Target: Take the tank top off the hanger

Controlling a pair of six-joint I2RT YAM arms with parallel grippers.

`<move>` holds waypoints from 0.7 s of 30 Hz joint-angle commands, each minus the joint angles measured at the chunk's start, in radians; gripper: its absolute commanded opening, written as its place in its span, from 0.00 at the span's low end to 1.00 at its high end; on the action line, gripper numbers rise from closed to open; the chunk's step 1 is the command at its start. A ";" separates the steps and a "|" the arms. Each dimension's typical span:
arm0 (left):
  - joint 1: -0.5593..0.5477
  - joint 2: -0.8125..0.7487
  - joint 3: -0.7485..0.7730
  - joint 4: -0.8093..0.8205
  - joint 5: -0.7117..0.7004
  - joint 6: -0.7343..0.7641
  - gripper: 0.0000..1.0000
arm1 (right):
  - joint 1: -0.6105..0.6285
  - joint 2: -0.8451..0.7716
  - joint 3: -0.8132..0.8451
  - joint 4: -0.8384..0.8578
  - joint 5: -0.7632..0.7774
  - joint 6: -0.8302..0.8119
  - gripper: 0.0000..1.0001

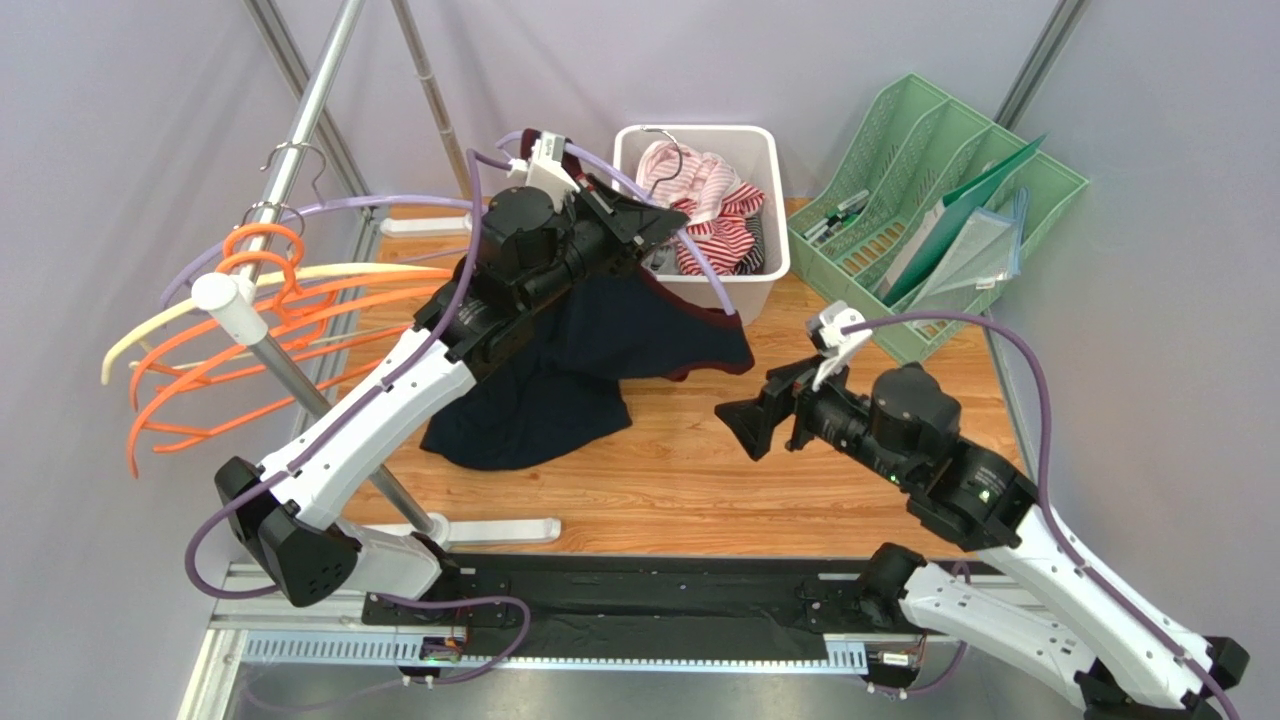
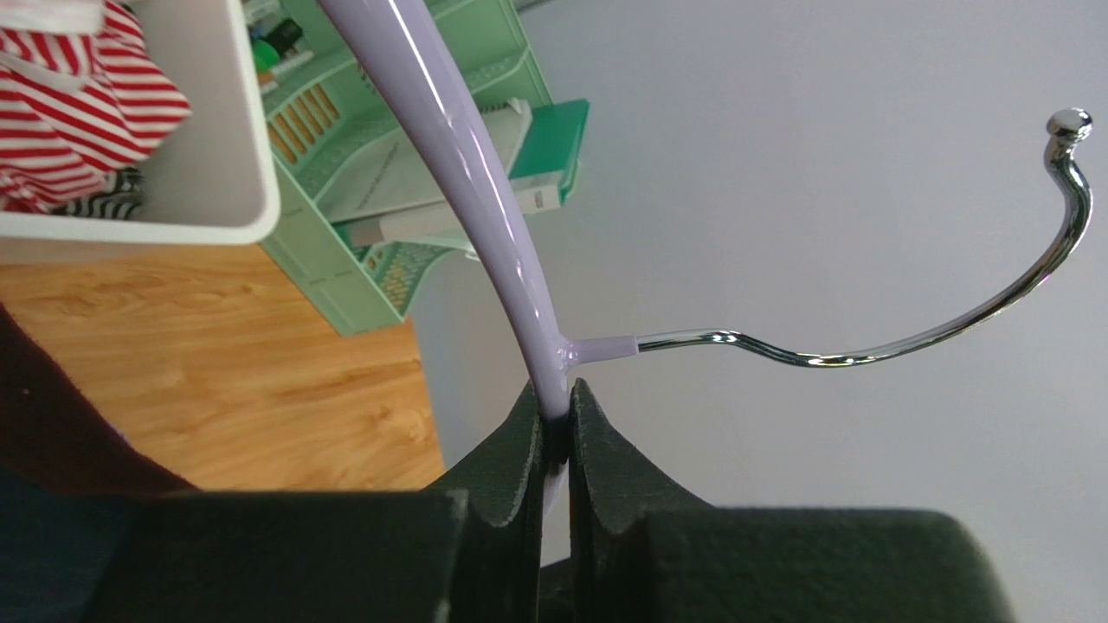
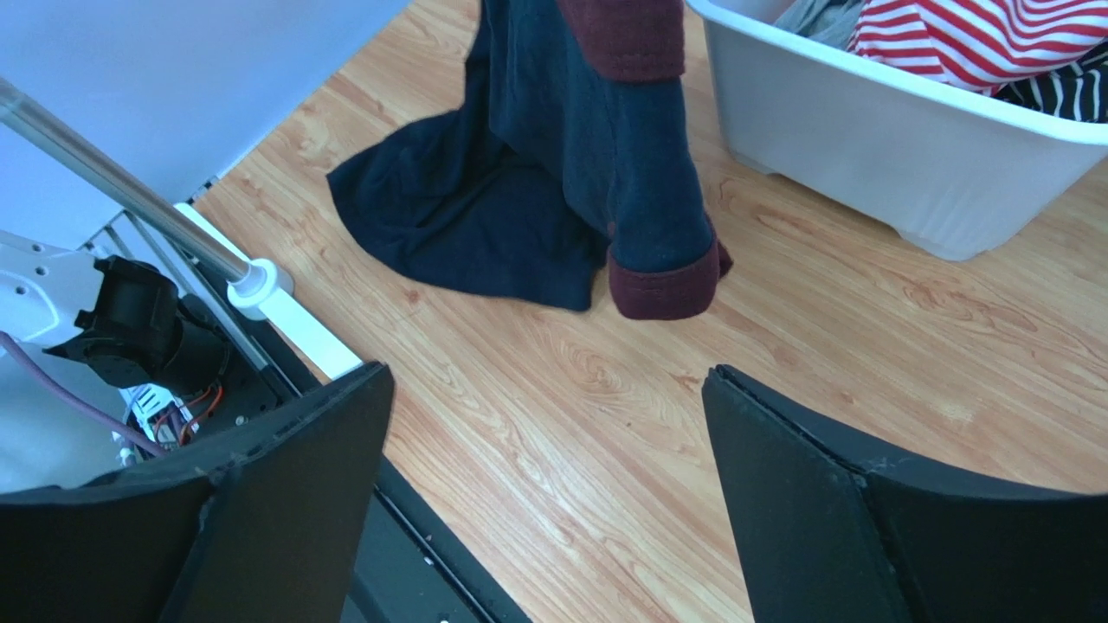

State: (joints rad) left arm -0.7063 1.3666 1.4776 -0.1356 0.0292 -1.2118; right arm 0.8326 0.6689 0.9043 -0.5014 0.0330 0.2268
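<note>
My left gripper (image 2: 557,435) is matte black against the lavender hanger (image 2: 481,169), whose hook (image 2: 910,340) is shiny chrome. The tank top (image 1: 601,360) is navy with maroon trim. The bin (image 1: 769,195) is white and the garment (image 1: 706,188) in it is red-and-white striped. The organizer (image 1: 962,165) is mint green, the other hangers (image 1: 256,345) orange and pale yellow, the table (image 1: 706,480) light wood grain.

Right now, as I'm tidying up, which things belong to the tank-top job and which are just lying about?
Job: tank top, lavender hanger, left hand shut on it, open right hand.
Lying about: white bin, striped clothes, green organizer, orange hangers.
</note>
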 commanded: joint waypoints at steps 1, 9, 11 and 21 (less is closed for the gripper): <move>-0.027 -0.057 -0.003 0.108 0.034 -0.095 0.00 | -0.001 -0.112 -0.123 0.176 0.002 0.005 0.98; -0.044 -0.122 -0.080 0.155 -0.011 -0.262 0.00 | -0.001 -0.331 -0.361 0.411 0.041 -0.001 1.00; -0.048 -0.142 -0.094 0.174 -0.014 -0.290 0.00 | -0.001 -0.382 -0.441 0.536 0.036 0.003 1.00; -0.114 -0.143 -0.051 0.175 0.002 -0.330 0.00 | 0.000 -0.308 -0.513 0.745 0.112 -0.014 0.97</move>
State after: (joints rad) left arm -0.7895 1.2556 1.3701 -0.0616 0.0193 -1.4982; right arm 0.8326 0.3389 0.4007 0.0875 0.0639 0.2264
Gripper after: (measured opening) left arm 0.101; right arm 0.985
